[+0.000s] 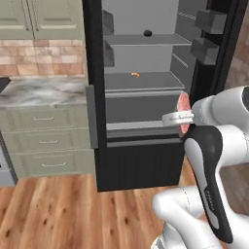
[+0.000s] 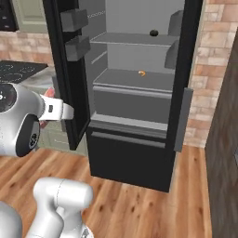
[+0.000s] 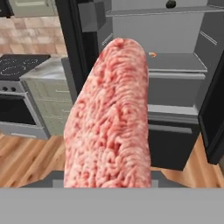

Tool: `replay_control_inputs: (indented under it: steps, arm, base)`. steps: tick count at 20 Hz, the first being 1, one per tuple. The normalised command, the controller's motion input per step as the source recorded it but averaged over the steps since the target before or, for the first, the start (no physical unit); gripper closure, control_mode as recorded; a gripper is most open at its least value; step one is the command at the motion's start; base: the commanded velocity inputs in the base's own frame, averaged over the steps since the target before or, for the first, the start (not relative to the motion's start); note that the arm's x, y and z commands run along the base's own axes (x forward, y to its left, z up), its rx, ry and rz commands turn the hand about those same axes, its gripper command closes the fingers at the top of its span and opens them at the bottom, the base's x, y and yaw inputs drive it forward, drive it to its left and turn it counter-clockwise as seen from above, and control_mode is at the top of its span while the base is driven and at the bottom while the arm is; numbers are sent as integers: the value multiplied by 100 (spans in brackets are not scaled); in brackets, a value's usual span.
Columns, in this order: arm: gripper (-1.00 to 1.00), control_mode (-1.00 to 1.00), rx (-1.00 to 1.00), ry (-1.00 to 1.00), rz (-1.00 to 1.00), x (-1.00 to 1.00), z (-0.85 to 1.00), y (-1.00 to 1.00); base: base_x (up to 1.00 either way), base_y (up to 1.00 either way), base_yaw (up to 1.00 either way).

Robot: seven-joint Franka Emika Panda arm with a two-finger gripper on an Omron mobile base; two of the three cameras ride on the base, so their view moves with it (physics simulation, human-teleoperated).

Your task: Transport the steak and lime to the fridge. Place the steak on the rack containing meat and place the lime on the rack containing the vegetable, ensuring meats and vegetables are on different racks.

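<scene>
Ahead of our gripper (image 1: pixel 181 118), which is clamped on the steak (image 3: pixel 109 118) and holds it crosswise to the hand, we see the open fridge (image 1: pixel 146 87), its racks bearing a small orange item (image 1: pixel 135 74) and a dark one (image 1: pixel 148 33) above.

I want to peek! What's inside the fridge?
Inside the fridge, a small dark thing sits on the top rack and a small orange thing lower down. The drawer's inside is covered.
</scene>
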Motion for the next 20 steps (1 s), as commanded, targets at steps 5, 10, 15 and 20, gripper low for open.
replay_control_inputs:
  steps: [5,10,15,20]
  arm:
    - [100,100,0,0,0,0,0,0]
    - [100,100,0,0,0,0,0,0]
    - [100,100,0,0,0,0,0,0]
    - [100,100,0,0,0,0,0,0]
  base:
    - [0,-31,-19]
    - [-8,-19,-25]
    - [14,0,-16]
    - [56,-5,-9]
